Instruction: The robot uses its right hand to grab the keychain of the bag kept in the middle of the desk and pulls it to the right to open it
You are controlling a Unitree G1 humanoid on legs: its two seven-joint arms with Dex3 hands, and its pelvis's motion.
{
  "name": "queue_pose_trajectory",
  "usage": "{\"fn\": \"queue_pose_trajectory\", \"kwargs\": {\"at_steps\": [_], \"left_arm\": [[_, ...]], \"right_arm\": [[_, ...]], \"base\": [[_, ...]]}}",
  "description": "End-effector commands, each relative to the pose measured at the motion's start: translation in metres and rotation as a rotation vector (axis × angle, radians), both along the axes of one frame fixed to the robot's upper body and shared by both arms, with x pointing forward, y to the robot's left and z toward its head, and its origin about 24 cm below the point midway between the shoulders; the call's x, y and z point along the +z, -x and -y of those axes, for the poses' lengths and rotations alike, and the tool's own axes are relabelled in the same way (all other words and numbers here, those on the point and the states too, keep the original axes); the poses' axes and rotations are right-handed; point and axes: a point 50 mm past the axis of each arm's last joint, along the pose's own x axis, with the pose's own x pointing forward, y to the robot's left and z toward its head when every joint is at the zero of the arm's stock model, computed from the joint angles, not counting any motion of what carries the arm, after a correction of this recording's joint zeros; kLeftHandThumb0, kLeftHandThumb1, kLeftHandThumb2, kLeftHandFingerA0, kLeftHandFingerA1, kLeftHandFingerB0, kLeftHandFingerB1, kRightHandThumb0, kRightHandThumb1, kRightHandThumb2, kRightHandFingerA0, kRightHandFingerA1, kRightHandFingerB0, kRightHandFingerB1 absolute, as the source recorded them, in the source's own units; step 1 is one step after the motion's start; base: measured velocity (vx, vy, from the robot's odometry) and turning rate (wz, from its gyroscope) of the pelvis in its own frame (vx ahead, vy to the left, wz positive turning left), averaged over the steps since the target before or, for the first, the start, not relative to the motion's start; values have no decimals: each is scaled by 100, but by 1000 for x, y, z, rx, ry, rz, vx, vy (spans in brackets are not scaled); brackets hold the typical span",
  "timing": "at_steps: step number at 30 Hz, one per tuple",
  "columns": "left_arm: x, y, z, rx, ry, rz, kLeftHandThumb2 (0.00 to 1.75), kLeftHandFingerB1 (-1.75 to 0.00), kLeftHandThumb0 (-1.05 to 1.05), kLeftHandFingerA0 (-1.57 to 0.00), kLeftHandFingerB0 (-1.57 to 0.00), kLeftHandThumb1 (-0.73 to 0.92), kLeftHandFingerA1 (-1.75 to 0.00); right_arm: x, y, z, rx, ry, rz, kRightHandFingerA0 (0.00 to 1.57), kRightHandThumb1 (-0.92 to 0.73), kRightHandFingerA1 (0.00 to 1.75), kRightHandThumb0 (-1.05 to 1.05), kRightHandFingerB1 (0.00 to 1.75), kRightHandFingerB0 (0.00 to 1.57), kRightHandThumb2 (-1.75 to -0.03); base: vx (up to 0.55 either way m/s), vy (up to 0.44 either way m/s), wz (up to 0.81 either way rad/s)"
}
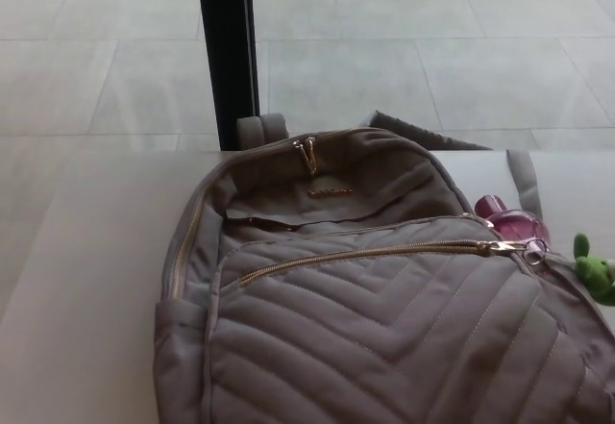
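Note:
A grey quilted backpack (375,318) lies flat on the pale desk (86,280), filling the middle and lower part of the head view. Its front pocket zip (365,252) runs across the bag, and the slider (509,246) sits at the right end. A ring there carries a green toy keychain (596,270), lying at the picture's right edge. A pink round charm (514,222) rests just above the slider. Neither of my hands shows in the view.
A black post (226,54) stands behind the desk at the back, above the bag's top handle (261,129). A grey strap (524,184) trails off the bag at the right. Pale floor tiles lie beyond the desk.

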Motion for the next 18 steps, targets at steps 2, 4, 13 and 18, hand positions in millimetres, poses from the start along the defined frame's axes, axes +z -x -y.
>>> {"fn": "queue_pose_trajectory", "kwargs": {"at_steps": [2,4,13,18], "left_arm": [[7,4,-12,22,-29,-29,66,-47,-78,-71,-61,88,-63],[7,4,-12,25,-29,-24,67,-47,-78,-72,-61,88,-64],[9,0,-17,108,-16,-10,66,-46,-79,-72,-60,86,-61],[10,0,-20,239,22,56,63,-41,-74,-67,-52,77,-58]], "right_arm": [[-107,119,9,-765,-684,397,47,-48,87,-54,67,33,-92],[-113,120,7,-789,-751,435,59,-48,92,-51,65,28,-92],[-126,107,-6,-545,-759,137,38,-65,81,-51,58,24,-59],[-128,109,-8,-519,-772,97,36,-64,80,-51,58,25,-60]], "base": [[0,0,0],[0,0,0],[0,0,0],[0,0,0]]}}
